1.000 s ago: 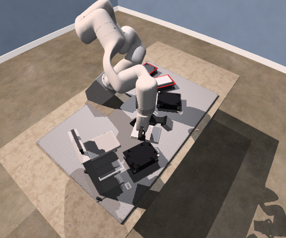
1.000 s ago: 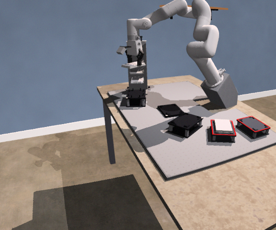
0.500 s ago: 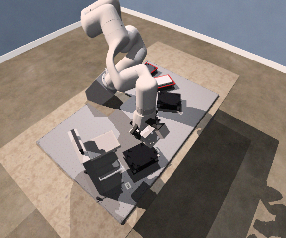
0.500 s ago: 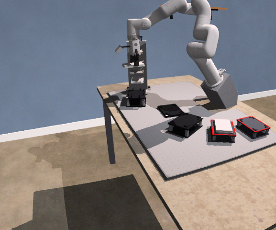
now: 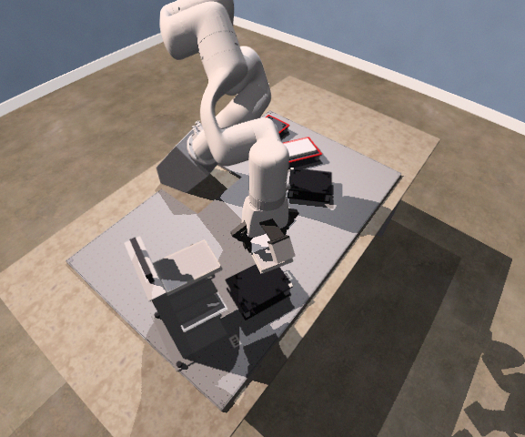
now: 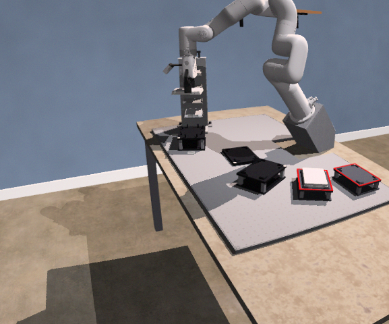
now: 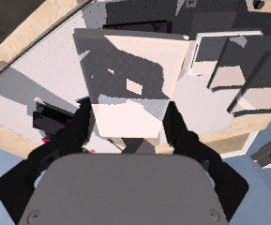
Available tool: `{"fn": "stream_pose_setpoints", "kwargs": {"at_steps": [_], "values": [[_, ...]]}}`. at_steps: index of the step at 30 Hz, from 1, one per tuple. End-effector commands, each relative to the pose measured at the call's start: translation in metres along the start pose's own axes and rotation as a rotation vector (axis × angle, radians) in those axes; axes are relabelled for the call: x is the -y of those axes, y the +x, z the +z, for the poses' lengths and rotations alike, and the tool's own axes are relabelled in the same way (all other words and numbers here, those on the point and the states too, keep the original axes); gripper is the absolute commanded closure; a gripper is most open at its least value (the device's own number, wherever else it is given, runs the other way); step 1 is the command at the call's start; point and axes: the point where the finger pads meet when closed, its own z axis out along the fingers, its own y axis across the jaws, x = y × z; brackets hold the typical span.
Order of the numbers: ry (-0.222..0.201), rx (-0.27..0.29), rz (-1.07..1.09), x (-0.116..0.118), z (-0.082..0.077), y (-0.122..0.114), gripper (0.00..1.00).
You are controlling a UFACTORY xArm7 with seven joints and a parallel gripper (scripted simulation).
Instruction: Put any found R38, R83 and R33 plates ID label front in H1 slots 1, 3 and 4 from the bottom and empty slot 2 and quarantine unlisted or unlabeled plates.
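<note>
The gripper is clamped on a white plate, its two black fingers pressing the plate's long sides from either flank. In the wrist view the plate juts forward past the fingertips, half lit and half in shadow. In the exterior view the plate hangs level and high above the worktop, in front of the tall shelf tower that stands near the far left corner of the grey deck. The top view shows it above the black raised stand that sits in front of the tower.

The arm rises from its slanted grey pedestal at the back edge, bends over at the elbow and reaches across; the last link points straight down, so the wrist is vertical.

At least one more plate lies on a lower shelf of the tower; labels are too small to read. Toward the right edge sit two red-rimmed stands: one carries a white plate, the other is bare. A black stand and a flat black pad lie near the middle.
</note>
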Motion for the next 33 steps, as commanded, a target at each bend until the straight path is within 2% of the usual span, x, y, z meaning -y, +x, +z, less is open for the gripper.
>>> {"fn": "stream_pose_setpoints", "kwargs": {"at_steps": [1,17,19,33], "values": [[-0.004,-0.004,0.103,-0.0002,-0.0015,0.0012,1.0],[-0.003,-0.005,0.603,-0.0002,-0.0015,0.0012,1.0],[-0.003,-0.005,0.603,-0.0002,-0.0015,0.0012,1.0],[-0.002,-0.006,1.069,-0.0003,-0.0015,0.0012,1.0]]}}
